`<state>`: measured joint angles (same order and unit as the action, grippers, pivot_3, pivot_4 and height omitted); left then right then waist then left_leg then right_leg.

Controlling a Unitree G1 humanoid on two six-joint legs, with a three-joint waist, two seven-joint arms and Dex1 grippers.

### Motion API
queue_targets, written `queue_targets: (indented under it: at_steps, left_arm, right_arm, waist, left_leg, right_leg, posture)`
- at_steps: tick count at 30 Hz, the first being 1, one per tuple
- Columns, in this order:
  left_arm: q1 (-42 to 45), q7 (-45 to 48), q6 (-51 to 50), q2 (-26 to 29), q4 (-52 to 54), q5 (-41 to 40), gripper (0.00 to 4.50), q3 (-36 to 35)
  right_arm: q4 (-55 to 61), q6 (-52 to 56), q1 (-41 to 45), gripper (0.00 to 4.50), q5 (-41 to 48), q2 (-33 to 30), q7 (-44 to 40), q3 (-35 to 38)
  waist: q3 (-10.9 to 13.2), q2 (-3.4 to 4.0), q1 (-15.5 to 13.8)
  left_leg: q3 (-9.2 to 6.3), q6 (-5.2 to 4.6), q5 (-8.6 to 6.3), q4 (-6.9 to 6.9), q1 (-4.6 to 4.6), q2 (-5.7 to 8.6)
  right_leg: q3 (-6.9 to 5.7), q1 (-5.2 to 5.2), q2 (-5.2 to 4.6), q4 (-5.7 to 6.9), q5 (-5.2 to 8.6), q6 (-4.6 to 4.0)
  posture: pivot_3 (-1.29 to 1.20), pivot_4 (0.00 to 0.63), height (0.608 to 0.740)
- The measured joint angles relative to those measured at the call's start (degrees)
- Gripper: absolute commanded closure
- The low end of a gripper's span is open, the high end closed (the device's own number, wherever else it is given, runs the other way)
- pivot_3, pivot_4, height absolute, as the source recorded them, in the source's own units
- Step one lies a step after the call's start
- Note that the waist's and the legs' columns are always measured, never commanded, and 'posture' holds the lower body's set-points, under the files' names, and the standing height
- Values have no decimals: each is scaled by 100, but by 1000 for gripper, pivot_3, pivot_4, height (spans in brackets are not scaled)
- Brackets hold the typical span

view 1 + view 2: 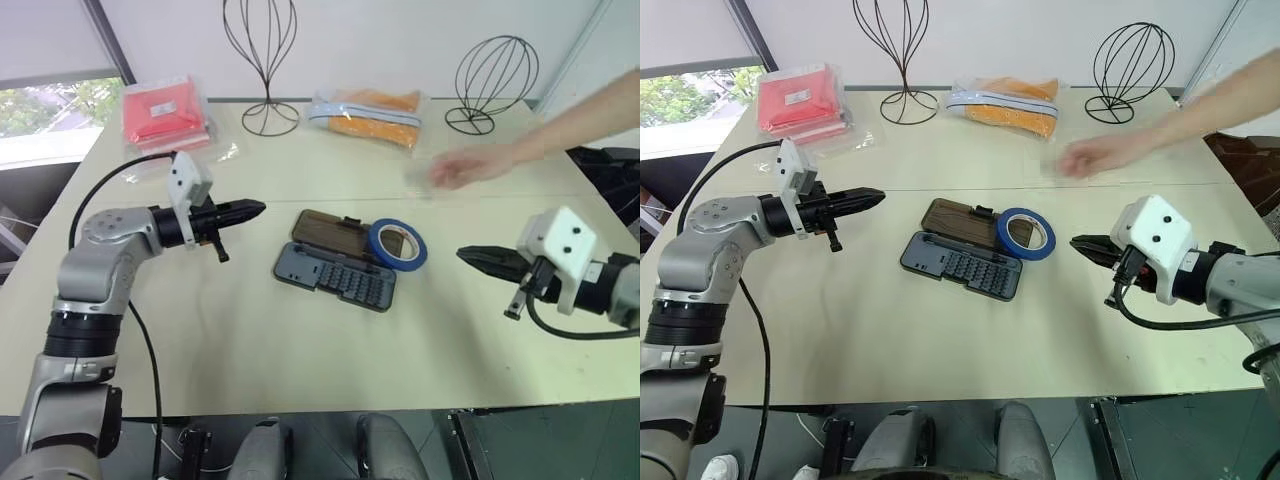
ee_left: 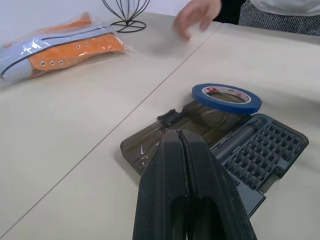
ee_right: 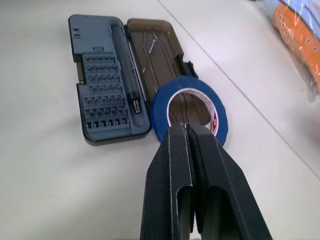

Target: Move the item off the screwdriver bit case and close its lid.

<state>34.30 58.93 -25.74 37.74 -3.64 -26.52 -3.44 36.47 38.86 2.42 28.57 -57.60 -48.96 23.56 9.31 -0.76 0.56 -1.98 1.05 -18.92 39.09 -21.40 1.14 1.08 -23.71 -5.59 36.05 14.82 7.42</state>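
The screwdriver bit case (image 1: 335, 275) lies open near the middle of the pale surface (image 1: 300, 350), its smoky-brown lid (image 1: 330, 232) folded back flat, and the blue roll of tape (image 1: 398, 243) rests on the lid's right end, partly overhanging onto the surface. The left end effector (image 1: 252, 209) hovers to the left of the case and the right end effector (image 1: 472, 257) to the right of the tape, both with fingers pressed together and holding nothing. Behind the tape a person's hand (image 1: 462, 168) reaches in over the surface, with a red packet (image 1: 165, 112) and an orange packet (image 1: 370, 115) near the far edge.
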Motion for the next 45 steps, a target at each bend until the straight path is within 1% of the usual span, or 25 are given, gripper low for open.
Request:
queue_targets:
  at_steps: [6, 20, 35, 45]
  left_arm:
    - [-1, -185, -30, -128, 2, -2, 4500, -16]
    - [3, -437, -170, -214, 44, -25, 4500, -18]
    - [111, -513, -270, -234, 42, -25, 4500, -17]
    - [134, -536, -275, -288, 37, -25, 4500, -17]
  right_arm:
    - [0, 9, 51, 4434, -5, 0, 23, -10]
    - [2, 74, 207, 4434, -6, 0, 37, -24]
    - [2, 74, 318, 4434, -9, 1, 148, -155]
    - [2, 74, 375, 4434, 44, 76, 305, -369]
  waist:
    - [1, -2, 0]
    - [1, -2, 2]
    - [1, -2, 0]
    - [1, -2, 1]
  left_leg:
    - [-2, 0, 0, 2, 0, 0]
    - [-2, 0, 0, 2, 0, 0]
    - [-2, 0, 0, 2, 0, 0]
    - [-2, 1, 0, 2, 0, 0]
  right_leg:
    - [0, 0, -1, 0, 0, 0]
    - [0, -1, -1, 1, 0, 0]
    - [1, -1, -1, 1, 0, 0]
    - [0, -1, -1, 1, 0, 0]
  posture:
    - [0, 150, 740]
    - [0, 150, 740]
    - [0, 150, 740]
    - [0, 150, 740]
